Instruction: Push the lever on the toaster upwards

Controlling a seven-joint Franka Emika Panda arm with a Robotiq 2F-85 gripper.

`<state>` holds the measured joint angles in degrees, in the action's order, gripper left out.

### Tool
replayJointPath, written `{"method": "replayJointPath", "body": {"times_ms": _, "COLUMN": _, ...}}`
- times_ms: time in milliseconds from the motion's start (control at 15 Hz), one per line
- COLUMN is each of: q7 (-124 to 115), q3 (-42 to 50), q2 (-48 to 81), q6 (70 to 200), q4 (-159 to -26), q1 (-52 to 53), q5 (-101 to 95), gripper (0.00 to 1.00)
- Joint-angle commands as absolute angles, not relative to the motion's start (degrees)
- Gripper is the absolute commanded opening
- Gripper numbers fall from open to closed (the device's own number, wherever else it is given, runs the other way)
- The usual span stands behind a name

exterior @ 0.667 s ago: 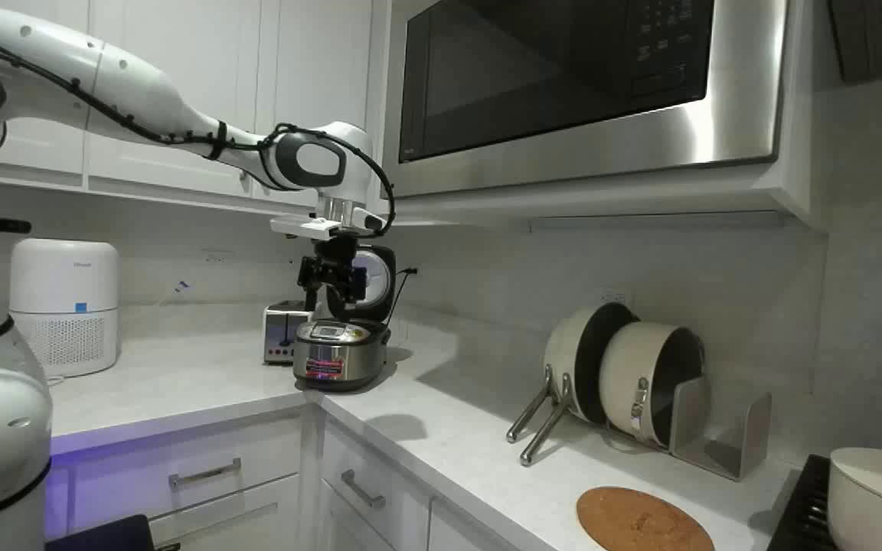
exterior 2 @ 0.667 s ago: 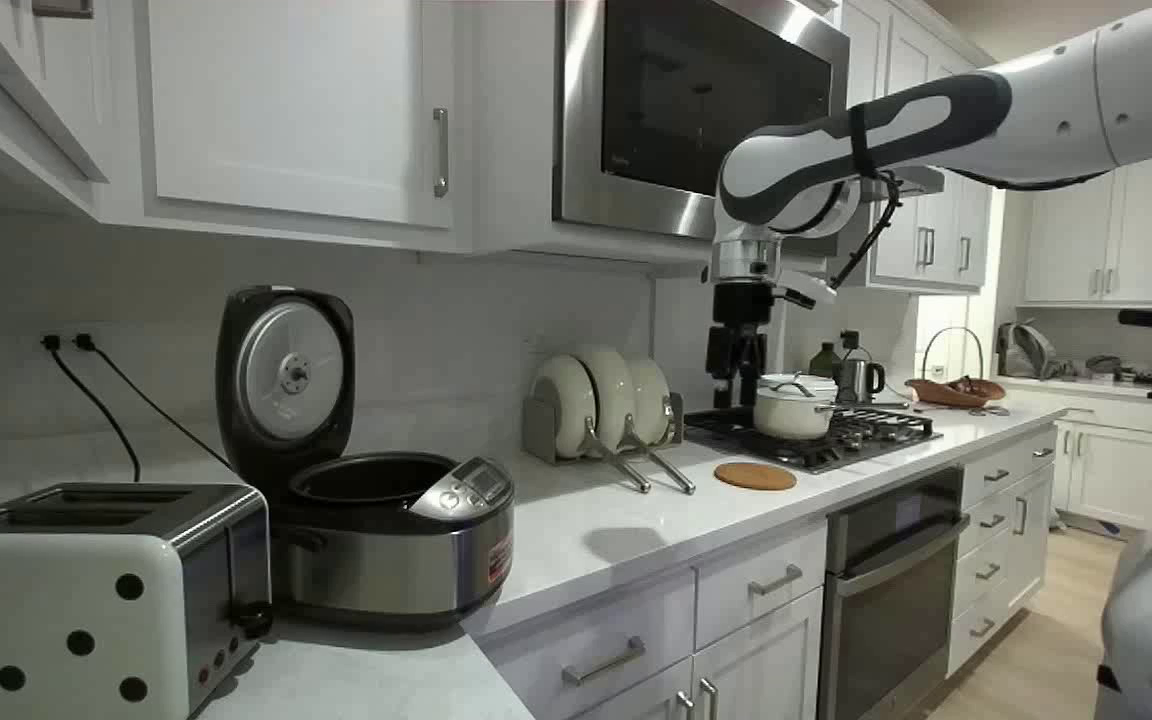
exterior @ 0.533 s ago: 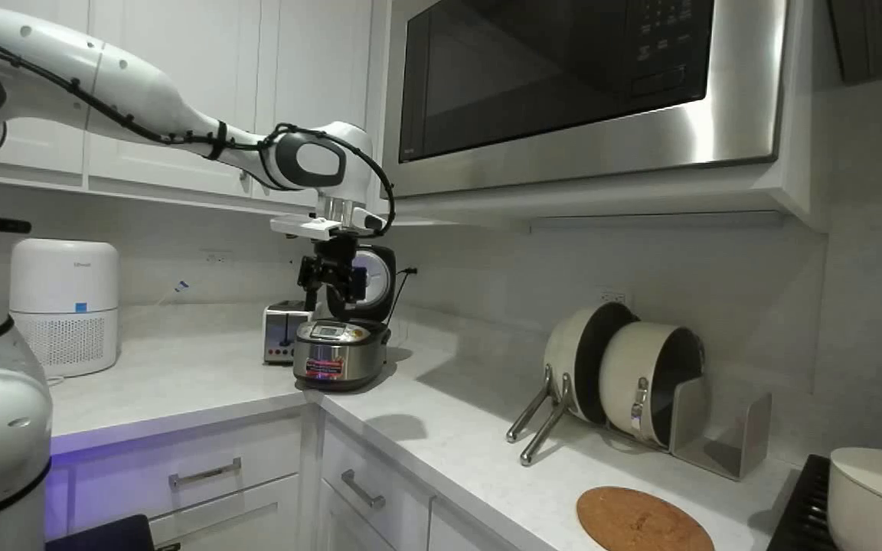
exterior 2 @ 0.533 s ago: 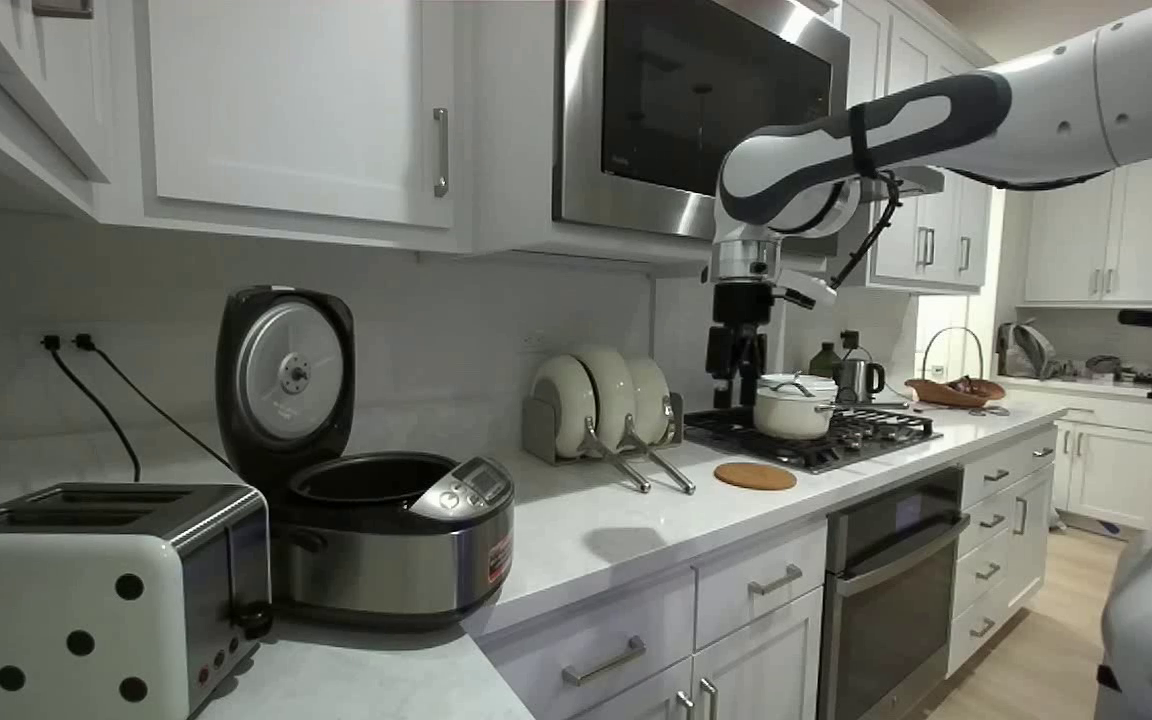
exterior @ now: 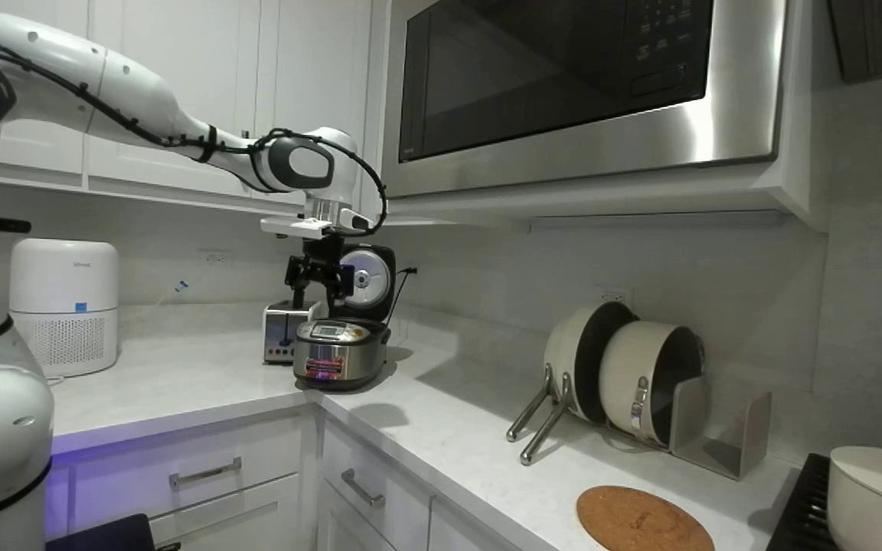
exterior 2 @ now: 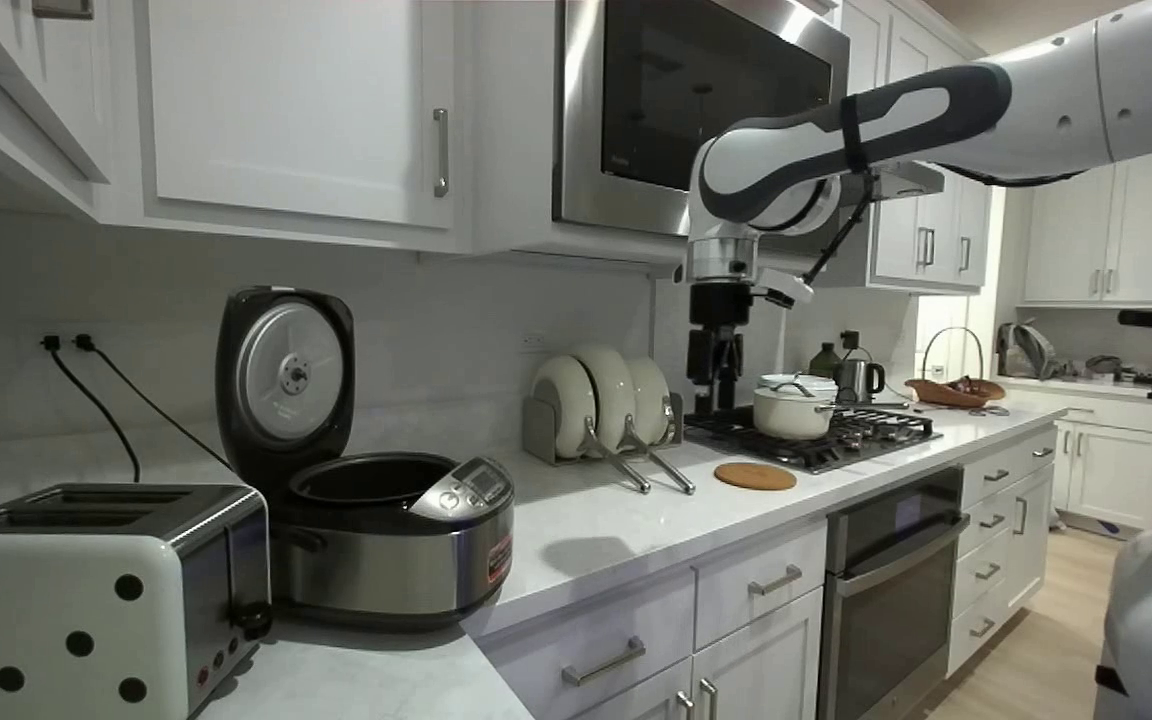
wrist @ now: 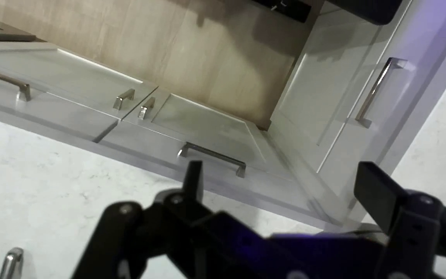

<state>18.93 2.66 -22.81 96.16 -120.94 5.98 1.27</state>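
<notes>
The boxy toaster [exterior 2: 46, 620], white-sided with black dots and shiny along its front, is set on the pale speckled countertop [exterior 2: 356, 685], just beside the round silver-and-black cooker [exterior 2: 386, 570] (whose lid [exterior 2: 291, 390] is raised). Its black lever [exterior 2: 253, 618] is seen near the bottom of an upright slot [exterior 2: 230, 560]. The black two-fingered gripper [exterior 2: 715, 400], borne by the white-and-grey jointed arm [exterior 2: 836, 150], is pointed downwards and is held higher than the countertop, well apart from the toaster in an exterior view. In the wrist view its fingers [wrist: 194, 180] are spread wide, and nothing is gripped.
</notes>
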Motion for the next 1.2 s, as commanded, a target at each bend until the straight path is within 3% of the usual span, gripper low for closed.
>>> {"method": "replayJointPath", "body": {"times_ms": 0, "q7": 20.5, "q3": -1.4, "q2": -23.2, "q6": 98.0, "q4": -122.6, "q1": 9.1, "q5": 3.3, "gripper": 1.0}}
{"method": "replayJointPath", "body": {"times_ms": 733, "q7": 23.2, "q3": -9.0, "q2": -20.3, "q6": 103.8, "q4": -123.7, "q1": 18.0, "q5": 11.7, "gripper": 1.0}}
{"method": "replayJointPath", "body": {"times_ms": 1133, "q7": 24.2, "q3": -12.6, "q2": -17.6, "q6": 114.8, "q4": -127.4, "q1": 21.6, "q5": 18.6, "gripper": 1.0}}
